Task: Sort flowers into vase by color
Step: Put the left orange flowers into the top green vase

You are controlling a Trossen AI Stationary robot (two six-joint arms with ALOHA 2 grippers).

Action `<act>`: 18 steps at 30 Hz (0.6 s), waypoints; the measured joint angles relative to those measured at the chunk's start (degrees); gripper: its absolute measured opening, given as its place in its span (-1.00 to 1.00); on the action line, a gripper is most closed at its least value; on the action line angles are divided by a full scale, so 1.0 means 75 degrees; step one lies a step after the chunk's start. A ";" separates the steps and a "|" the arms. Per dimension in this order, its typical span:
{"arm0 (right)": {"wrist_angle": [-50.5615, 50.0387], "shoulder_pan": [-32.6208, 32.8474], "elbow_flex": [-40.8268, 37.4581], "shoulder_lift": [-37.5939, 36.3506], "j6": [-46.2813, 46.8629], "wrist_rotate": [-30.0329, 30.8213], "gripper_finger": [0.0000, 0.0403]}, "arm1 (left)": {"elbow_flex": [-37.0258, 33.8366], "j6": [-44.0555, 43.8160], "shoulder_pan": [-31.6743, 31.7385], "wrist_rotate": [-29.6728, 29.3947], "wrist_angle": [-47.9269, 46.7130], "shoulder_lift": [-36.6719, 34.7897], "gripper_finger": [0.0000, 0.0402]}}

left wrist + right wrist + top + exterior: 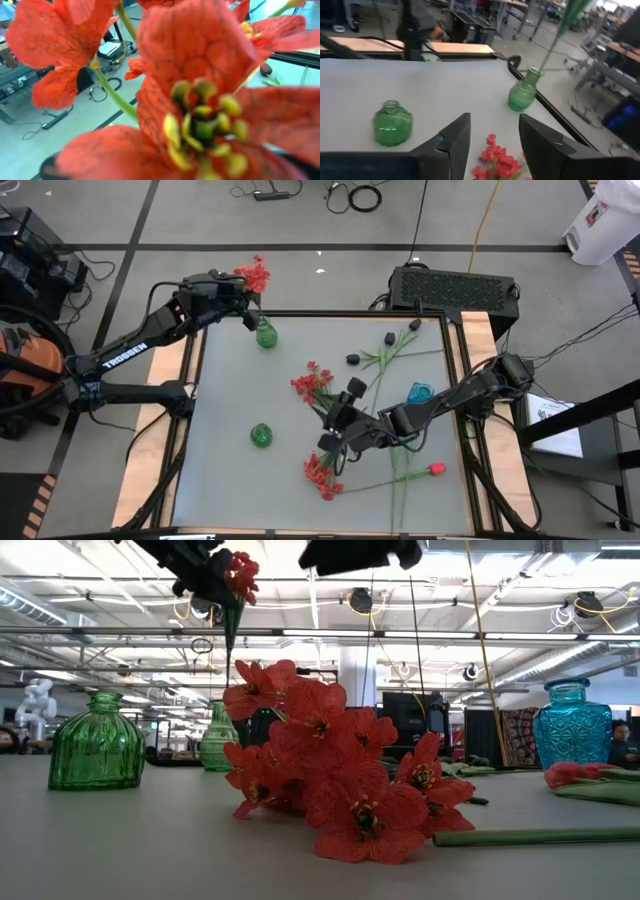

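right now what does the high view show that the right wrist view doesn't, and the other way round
Only the high view shows the blue vase, the red tulip bud, the loose black blooms and the left gripper holding a red spray. Only the right wrist view shows clearly that the right gripper has nothing between its fingers. Both show the round green vase, the slim green vase and a red spray lying on the table.

My red flowers [319, 474] have yellow-green centres and green stems. Two ribbed vases [261, 436] are green, one patterned vase [420, 392] is turquoise. The worktop [230, 490] is pale grey, my arms dark.
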 joint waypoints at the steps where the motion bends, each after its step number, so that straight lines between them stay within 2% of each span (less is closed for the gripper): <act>1: -0.0103 -0.0079 0.0000 0.0000 0.0132 0.0018 -0.21 | 0.0000 -0.0003 0.0003 0.0001 -0.0038 -0.0003 -0.92; 10: -0.1085 -0.0476 0.0000 0.0000 0.1181 0.0016 -0.21 | -0.0003 -0.0216 0.0000 0.0000 -0.0714 0.0000 -0.92; 18: -0.1143 -0.0449 0.0000 0.0000 0.1247 -0.0018 -0.21 | -0.0009 -0.0395 -0.0003 0.0022 -0.0767 0.0218 -0.89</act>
